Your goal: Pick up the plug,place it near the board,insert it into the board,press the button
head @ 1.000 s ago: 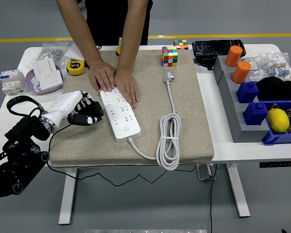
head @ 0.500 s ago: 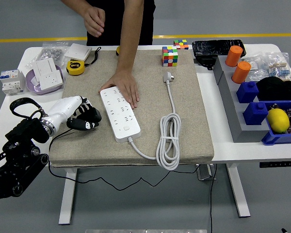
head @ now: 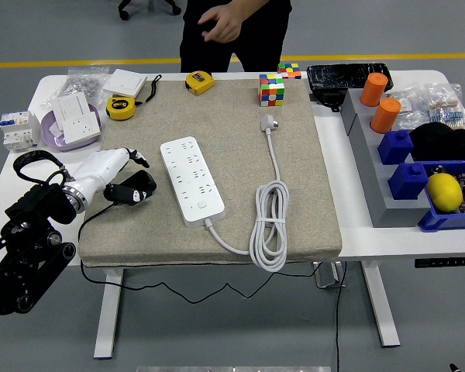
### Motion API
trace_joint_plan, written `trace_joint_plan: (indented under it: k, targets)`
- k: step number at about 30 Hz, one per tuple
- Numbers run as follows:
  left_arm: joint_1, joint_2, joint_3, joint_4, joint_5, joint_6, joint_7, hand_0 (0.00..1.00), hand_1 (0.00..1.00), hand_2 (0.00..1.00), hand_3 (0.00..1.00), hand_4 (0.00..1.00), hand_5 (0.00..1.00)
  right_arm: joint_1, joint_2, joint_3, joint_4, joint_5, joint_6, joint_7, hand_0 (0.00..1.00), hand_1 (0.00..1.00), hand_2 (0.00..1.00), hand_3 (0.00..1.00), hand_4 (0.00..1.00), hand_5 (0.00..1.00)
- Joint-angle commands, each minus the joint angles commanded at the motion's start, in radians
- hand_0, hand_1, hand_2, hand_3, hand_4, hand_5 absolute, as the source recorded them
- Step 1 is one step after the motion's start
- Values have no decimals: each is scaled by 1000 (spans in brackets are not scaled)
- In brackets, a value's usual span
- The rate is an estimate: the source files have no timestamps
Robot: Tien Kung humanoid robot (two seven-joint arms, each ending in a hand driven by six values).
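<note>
1. The left hand (head: 130, 180) comes in from the near left and rests on the left part of the beige mat (head: 310, 225), a little to the left of the power strip (head: 191, 181) and not touching it.
2. Its black fingers (head: 136, 191) are loosely curled around a black charger.
3. The power strip is white and lies on the mat at a slant, its far end to the left and its near end to the right.
4. Its white cable (head: 269, 232) leaves the near end, coils on the mat to the right and runs to the far side.
5. The plug (head: 269, 122) lies on the mat at the cable's far end, just near of a coloured cube (head: 271, 89) and well apart from the strip.
6. A person stands at the far side with one hand (head: 221, 23) raised above the table.
7. Two yellow tape measures (head: 199, 80) lie one on the mat near its far left corner and one on the mat's far edge.
</note>
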Motion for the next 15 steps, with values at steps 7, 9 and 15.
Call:
trace_joint_plan:
  k: [7, 9, 15]
  targets:
    - [29, -9, -65, -93, -42, -57, 28, 929, 998, 933, 853, 998, 384, -4, 1, 2, 0, 0, 0, 1, 828, 754, 740, 764, 998, 939]
    - [51, -28, -116, -142, -112, -19, 3, 929, 998, 933, 853, 998, 384, -4, 1, 5, 0, -1, -1, 0, 828, 754, 740, 764, 998, 939]
    - [120, -97, -269, -283, -356, 105, -111, 894, 998, 935, 875, 998, 656, -8, 6, 12, 0, -5, -1, 0, 828, 754, 740, 764, 998, 939]
